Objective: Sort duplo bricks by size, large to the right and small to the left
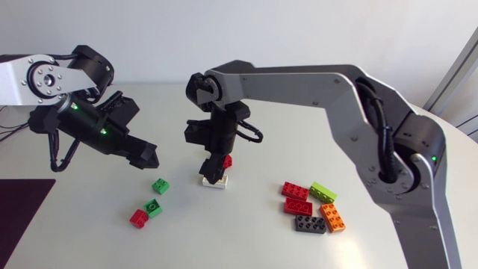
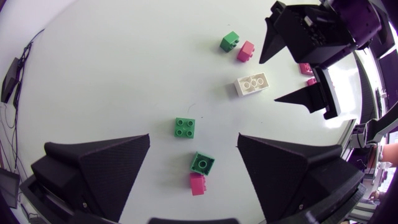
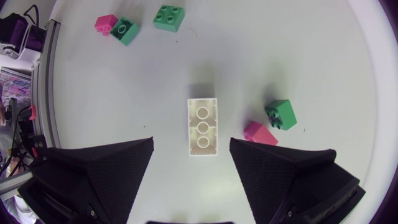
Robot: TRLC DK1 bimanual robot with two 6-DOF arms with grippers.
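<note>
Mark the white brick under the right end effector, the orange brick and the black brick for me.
white brick (image 3: 203, 127), right wrist view, on its middle stud.
orange brick (image 1: 333, 217), head view, centre of its studded top.
black brick (image 1: 309, 224), head view, centre of its studded top.

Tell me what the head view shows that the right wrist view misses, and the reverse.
Head view only: the five large bricks grouped on the right, and the left end effector. Right wrist view only: a small green brick next to the small red brick beside the white brick; the arm hides it from above. Both: the white brick between the fingers of the open right end effector, that red brick, and the three small bricks on the left.
</note>
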